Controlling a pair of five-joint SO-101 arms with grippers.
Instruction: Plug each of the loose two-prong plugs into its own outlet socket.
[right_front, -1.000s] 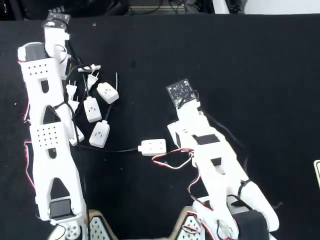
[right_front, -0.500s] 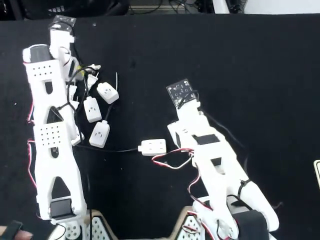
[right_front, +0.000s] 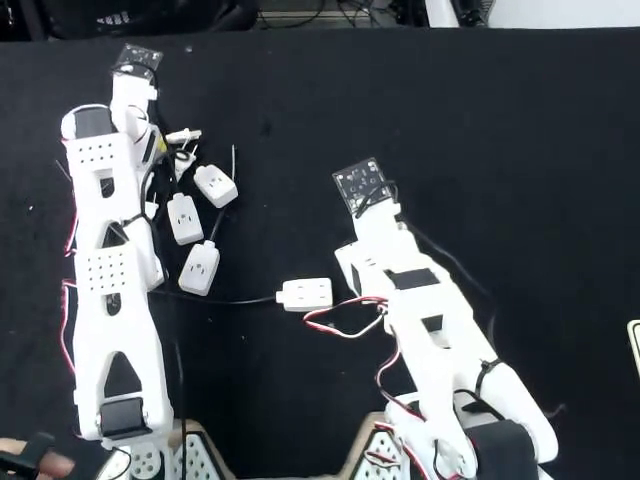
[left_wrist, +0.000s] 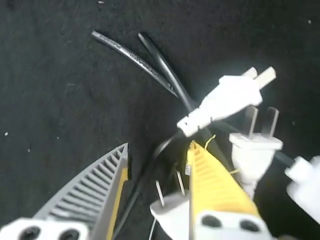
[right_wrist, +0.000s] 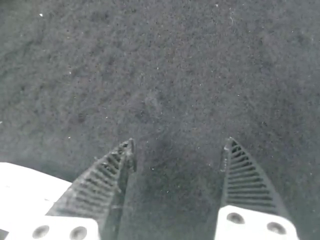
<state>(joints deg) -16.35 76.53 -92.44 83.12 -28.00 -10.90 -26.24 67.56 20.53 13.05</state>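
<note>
Bright, even light comes from above onto the matte black table cloth (right_front: 520, 150), which takes almost no shadows and no glare, while the white left arm (right_front: 105, 270) and the white plug (left_wrist: 225, 100) shine until their surface detail washes out.

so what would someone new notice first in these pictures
The tangle of white two-prong plugs and black cables at the far left of the black cloth grabs attention, with the left gripper open directly over it. Beside them lie white outlet sockets, while the right gripper hangs open above bare cloth.
</note>
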